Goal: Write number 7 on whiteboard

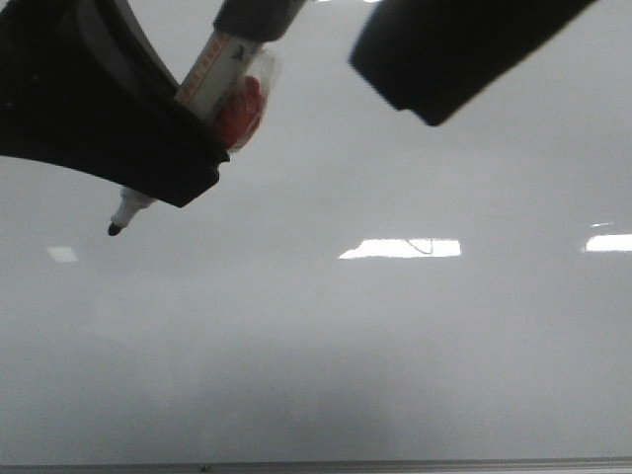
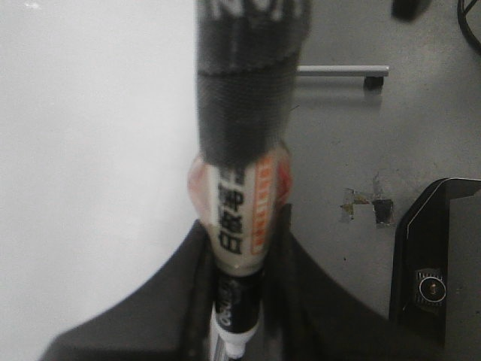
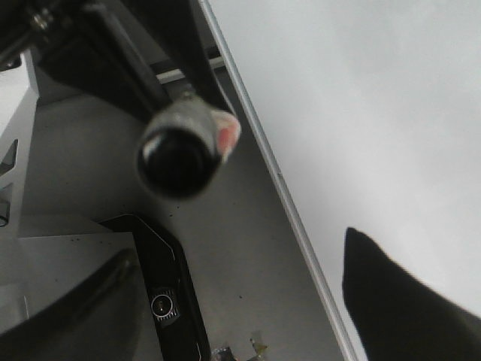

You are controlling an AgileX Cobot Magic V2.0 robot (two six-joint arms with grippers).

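Note:
The whiteboard [image 1: 326, 336] fills the front view, glossy pale grey with bright glare patches. A small thin black line [image 1: 422, 244], a curved reflection, shows inside the middle glare patch. My left gripper [image 1: 109, 109] is shut on a white-and-orange marker [image 1: 222, 79], whose black tip [image 1: 114, 229] points down-left near the board. In the left wrist view the marker [image 2: 239, 218] sits between the fingers [image 2: 323, 316]. My right gripper [image 3: 240, 316] is open and empty; one of its fingers [image 1: 444, 49] hangs at the top right.
The board's thin grey frame edge [image 1: 316, 464] runs along the bottom of the front view and shows in the right wrist view [image 3: 293, 210]. Beside the board is grey tabletop [image 2: 376, 150] with a black camera bracket [image 2: 432, 278] and a metal bar [image 2: 342, 71].

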